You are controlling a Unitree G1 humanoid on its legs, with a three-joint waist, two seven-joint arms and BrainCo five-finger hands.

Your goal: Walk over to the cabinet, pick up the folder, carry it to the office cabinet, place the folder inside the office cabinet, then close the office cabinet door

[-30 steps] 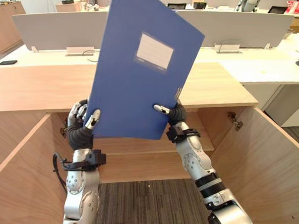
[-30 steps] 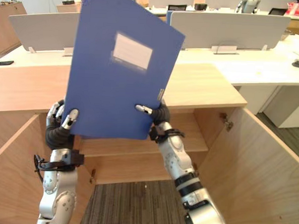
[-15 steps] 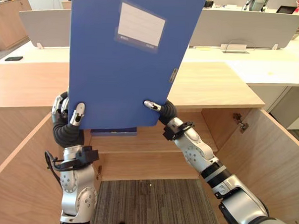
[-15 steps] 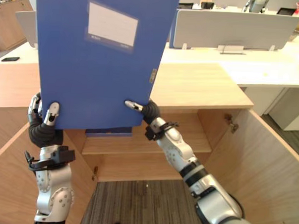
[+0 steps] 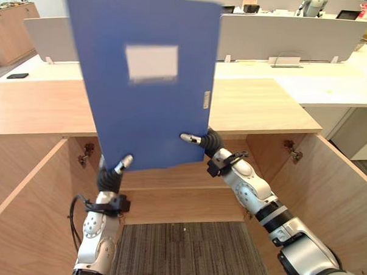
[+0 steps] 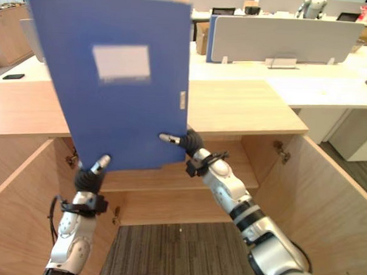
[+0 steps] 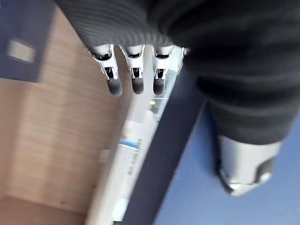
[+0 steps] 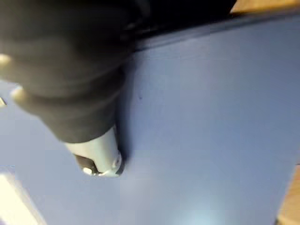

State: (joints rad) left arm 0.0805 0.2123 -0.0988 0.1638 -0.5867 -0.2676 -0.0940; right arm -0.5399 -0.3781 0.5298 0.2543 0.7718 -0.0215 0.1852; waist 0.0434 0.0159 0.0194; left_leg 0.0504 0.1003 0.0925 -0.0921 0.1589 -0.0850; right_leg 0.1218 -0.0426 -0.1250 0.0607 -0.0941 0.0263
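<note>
**Folder's up in the right hand, right at the open office cabinet**

The robot has the blue folder (image 5: 143,81) held upright in the air above the open front of the office cabinet (image 5: 264,107), front face towards the head camera. The face carries a pale label (image 5: 151,63), and a small metal clasp (image 5: 206,99) sits on its edge. From the head views the folder covers part of the cabinet's wooden top.

The left hand (image 5: 116,170) is letting go of the folder's bottom corner. In the left wrist view the fingers (image 7: 134,75) lie along the back, the thumb (image 7: 243,164) rests on the blue front, and the folder's edge lies loosely between them.

The right hand (image 5: 203,140) pinches the other lower corner, thumb flat on the front. The rest of its fingers are tucked behind the folder, so I can't see them.

Both cabinet doors are swung wide open, one at (image 5: 333,199) and the other at (image 5: 22,197). The shelf (image 5: 170,173) inside sits just below the folder's bottom edge. Grey carpet (image 5: 185,247) runs in front of the cabinet, and white desks (image 5: 332,77) with grey divider screens (image 5: 285,35) stand behind it.
</note>
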